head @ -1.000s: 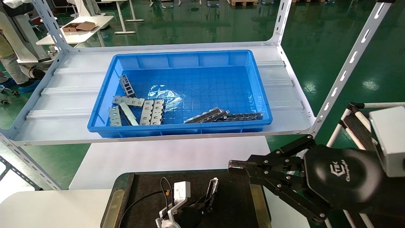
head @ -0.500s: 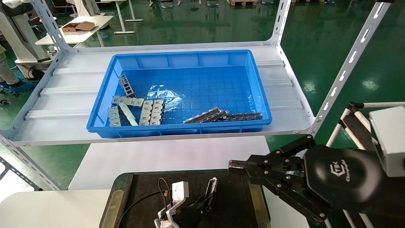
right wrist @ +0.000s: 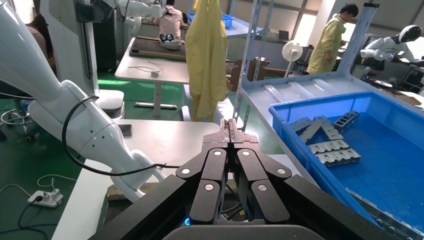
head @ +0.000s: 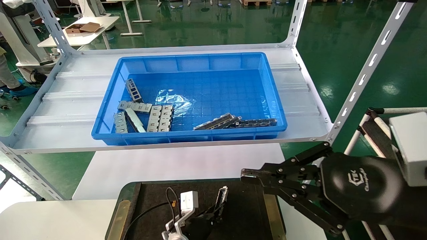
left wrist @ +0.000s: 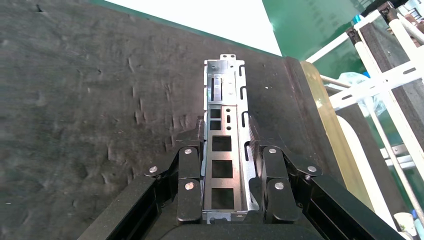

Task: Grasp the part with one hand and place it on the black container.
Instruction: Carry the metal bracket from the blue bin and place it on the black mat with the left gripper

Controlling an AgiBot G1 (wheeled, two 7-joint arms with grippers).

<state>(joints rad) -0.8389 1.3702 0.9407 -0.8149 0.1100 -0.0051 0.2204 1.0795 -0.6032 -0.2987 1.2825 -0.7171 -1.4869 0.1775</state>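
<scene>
Left claw (left wrist: pixel 227 167), clamped on the part (left wrist: pixel 226 150), has risen slightly since a second ago but is still low over the black container (head: pixel 247 213), suggesting release is near; right claw (right wrist: pixel 230 131), pressed shut and empty, hangs beside the container's rim.

I count two grippers of mine, my left gripper (head: pixel 217 208) and my right gripper (head: pixel 248 175). There is one black container (head: pixel 247 213) and one blue bin (head: pixel 200 63). One part (left wrist: pixel 225 150) sits between my left fingers; the loose ones in the bin overlap too much to count.
</scene>
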